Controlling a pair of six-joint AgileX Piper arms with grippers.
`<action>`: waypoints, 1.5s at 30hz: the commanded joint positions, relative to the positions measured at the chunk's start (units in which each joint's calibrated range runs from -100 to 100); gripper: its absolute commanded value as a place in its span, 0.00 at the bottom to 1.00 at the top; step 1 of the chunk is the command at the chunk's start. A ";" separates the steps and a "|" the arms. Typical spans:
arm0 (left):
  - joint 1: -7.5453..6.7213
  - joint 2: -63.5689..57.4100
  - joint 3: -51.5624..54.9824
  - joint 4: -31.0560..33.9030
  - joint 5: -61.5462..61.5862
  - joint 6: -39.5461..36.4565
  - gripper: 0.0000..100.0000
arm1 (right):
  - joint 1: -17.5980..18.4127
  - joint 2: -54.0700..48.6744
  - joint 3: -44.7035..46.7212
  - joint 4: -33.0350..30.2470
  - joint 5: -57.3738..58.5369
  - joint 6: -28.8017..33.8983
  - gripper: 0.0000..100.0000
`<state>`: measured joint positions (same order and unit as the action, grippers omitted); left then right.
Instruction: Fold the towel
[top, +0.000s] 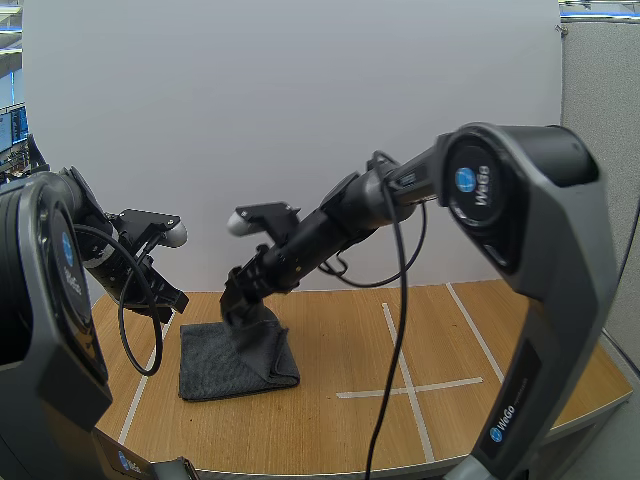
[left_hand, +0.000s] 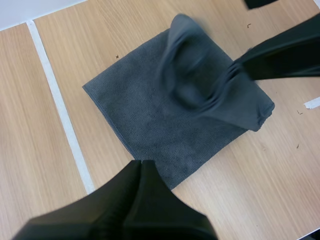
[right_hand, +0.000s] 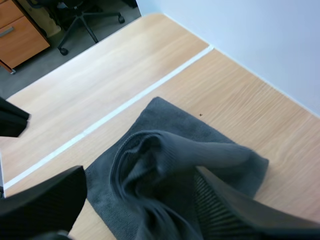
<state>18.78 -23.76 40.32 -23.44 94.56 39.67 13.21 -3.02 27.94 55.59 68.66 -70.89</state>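
Towel (top: 215, 365), dark grey, lies on the table (top: 330, 430) at nine o'clock from the taped cross (top: 407, 386), with one fold bunched up at its one o'clock corner. Right gripper (top: 245, 310) stands spread around that fold. Left gripper (left_hand: 141, 167), pressed together, hovers at the towel's ten o'clock.

The towel (top: 225, 360) is dark grey cloth, matt, with a fine nubbly weave. The table (top: 330, 430) is pale wood, smooth with a faint sheen, crossed by matt white tape (top: 450, 383). The fingers (right_hand: 225, 210) are matt black ribbed plastic.
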 joint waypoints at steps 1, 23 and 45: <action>-0.05 -0.50 0.27 -0.18 -0.57 -0.49 0.00 | -0.81 -6.80 -0.45 -5.37 4.67 3.01 1.00; -0.05 7.46 0.27 -0.32 0.30 -2.83 0.00 | -15.57 -9.40 4.05 -11.05 31.34 0.10 0.00; -0.05 22.10 0.27 -3.77 -5.88 2.27 0.49 | -19.26 -55.82 13.72 -26.83 31.34 3.26 0.00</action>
<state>18.78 -5.62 40.32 -25.87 90.56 41.85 -5.83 -48.66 38.92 31.38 99.40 -69.10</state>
